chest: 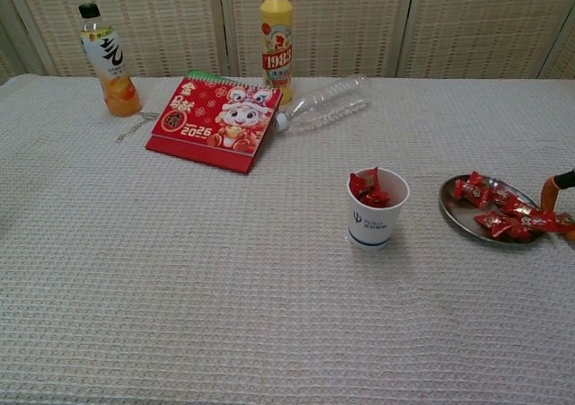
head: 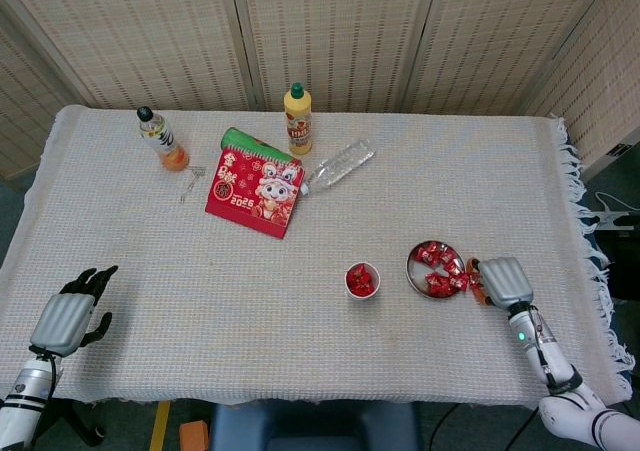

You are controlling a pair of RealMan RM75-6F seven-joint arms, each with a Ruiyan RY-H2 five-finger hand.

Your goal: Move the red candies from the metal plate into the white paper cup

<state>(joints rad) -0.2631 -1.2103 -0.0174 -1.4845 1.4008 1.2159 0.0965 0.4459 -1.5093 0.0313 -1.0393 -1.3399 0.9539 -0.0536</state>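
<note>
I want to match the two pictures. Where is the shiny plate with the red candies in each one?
Head view: the metal plate sits lower right of centre, beside the right hand.
Chest view: the metal plate is at the right edge, mid-height.
Shared landmark: the white paper cup stands just left of the plate in both.

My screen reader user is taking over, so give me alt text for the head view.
The right hand reaches its fingers to the metal plate of red candies, beside the white paper cup already holding some. The left hand rests at the near left table edge.
</note>
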